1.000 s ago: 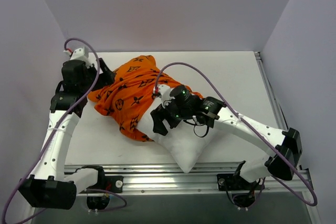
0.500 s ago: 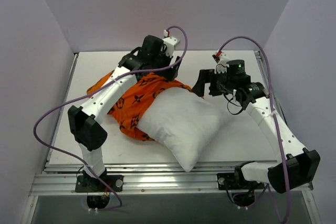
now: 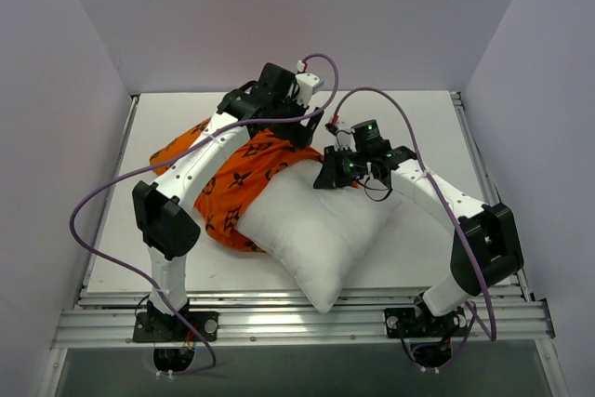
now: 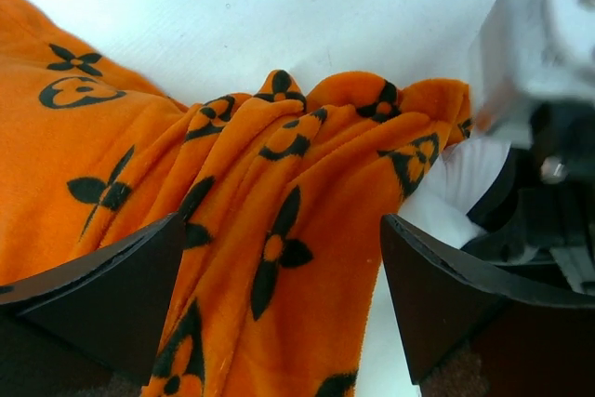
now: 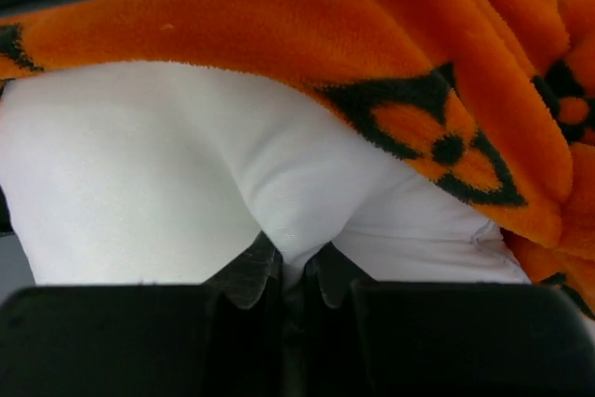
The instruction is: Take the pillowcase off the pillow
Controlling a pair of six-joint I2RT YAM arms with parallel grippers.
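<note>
The white pillow [image 3: 321,230] lies slantwise across the table, its far-left end still inside the orange black-patterned pillowcase [image 3: 228,188]. My left gripper [image 3: 299,133] hovers over the bunched opening edge of the pillowcase [image 4: 279,230]. It is open [image 4: 279,309], with orange fabric below the gap and the dark fingers [image 4: 102,295] apart from it. My right gripper [image 3: 327,174] sits at the pillow's far edge beside the pillowcase hem. It is shut [image 5: 293,271] on a pinched fold of the white pillow [image 5: 139,183]. The orange pillowcase [image 5: 372,34] hangs just above that fold.
Pale walls close in the white table [image 3: 423,127] on the left, back and right. A metal rail [image 3: 279,318] runs along the near edge by the arm bases. Purple cables [image 3: 102,197] loop off both arms. The right arm's wrist [image 4: 544,137] stands close beside the left gripper.
The right gripper came in from the far right to the pillow's far edge and shut on white fabric. The left arm, earlier at the far left, now stays over the pillowcase edge.
</note>
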